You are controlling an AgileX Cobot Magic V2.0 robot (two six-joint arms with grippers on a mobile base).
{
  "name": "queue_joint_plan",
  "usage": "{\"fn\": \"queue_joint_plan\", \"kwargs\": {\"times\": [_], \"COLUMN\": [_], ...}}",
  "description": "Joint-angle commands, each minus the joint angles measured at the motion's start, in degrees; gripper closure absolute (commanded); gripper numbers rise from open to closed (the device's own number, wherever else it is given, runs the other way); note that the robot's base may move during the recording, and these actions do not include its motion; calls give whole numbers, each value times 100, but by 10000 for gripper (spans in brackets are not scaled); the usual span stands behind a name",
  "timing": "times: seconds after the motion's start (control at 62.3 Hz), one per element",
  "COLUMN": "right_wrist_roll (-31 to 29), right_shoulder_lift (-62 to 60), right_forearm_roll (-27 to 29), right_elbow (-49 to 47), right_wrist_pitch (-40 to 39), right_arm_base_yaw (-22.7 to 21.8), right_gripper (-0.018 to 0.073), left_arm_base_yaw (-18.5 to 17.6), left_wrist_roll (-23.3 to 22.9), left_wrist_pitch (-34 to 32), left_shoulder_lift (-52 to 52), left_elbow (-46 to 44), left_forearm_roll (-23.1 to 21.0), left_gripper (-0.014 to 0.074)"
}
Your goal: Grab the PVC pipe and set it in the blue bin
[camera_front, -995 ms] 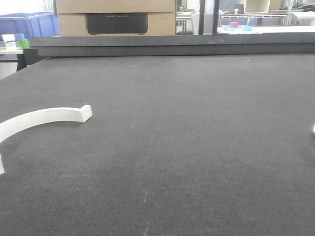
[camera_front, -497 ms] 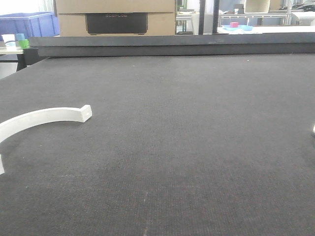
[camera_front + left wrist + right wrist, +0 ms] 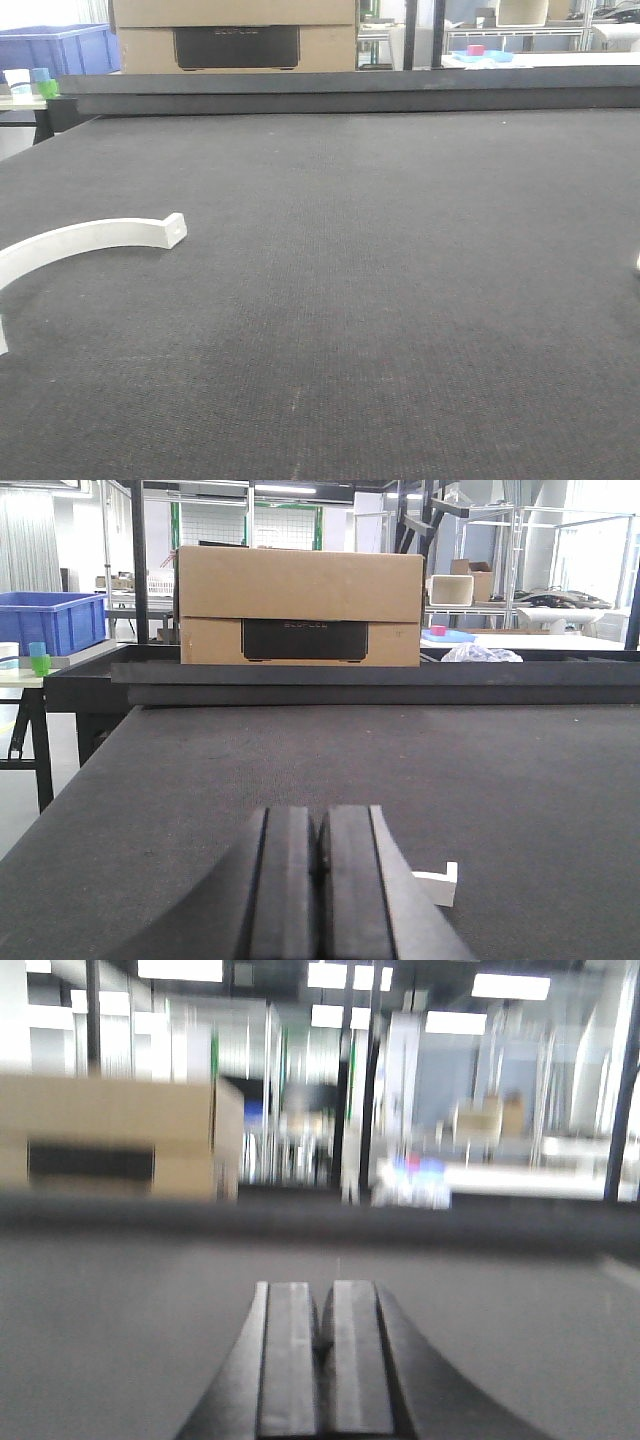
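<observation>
No PVC pipe shows clearly in any view. A white curved piece (image 3: 90,238) with a squared end lies on the black mat at the left; I cannot tell what it is. Its end also shows in the left wrist view (image 3: 437,882), just right of my left gripper (image 3: 320,825), which is shut and empty, low over the mat. My right gripper (image 3: 323,1305) is shut and empty over bare mat; its view is blurred. A blue bin (image 3: 62,48) stands beyond the table's far left corner and also shows in the left wrist view (image 3: 48,620). Neither gripper shows in the front view.
A cardboard box (image 3: 235,35) with a black panel stands behind the table's raised far edge (image 3: 350,92). Small cups (image 3: 40,82) sit on a side table at the far left. A small white object (image 3: 637,263) peeks in at the right edge.
</observation>
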Motion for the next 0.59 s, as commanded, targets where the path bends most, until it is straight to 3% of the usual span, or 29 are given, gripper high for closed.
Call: {"fn": "queue_joint_plan", "kwargs": {"times": [0.0, 0.128, 0.241, 0.353, 0.578], "right_wrist_roll": [-3, -3, -3, -3, -3], "right_shoulder_lift": [-11, -11, -7, 361, 1769], "right_forearm_roll": [244, 351, 351, 351, 351], "right_elbow": [-7, -613, -1326, -2020, -3559], "right_wrist_pitch": [-897, -354, 283, 1016, 2518], "right_arm_base_yaw": [8, 8, 8, 8, 8], "right_gripper": [715, 715, 715, 715, 715], "left_arm_base_yaw": [-40, -40, -40, -40, -40], "left_wrist_roll": [7, 7, 7, -17, -17], "left_wrist_pitch": [-21, 1054, 1922, 2606, 3920], "left_shoulder_lift": [-16, -16, 229, 791, 2451], "left_elbow": [-302, -1221, -2126, -2962, -4519], "left_forearm_roll": [-40, 3, 415, 895, 1024], "left_gripper": [707, 707, 707, 707, 707]}}
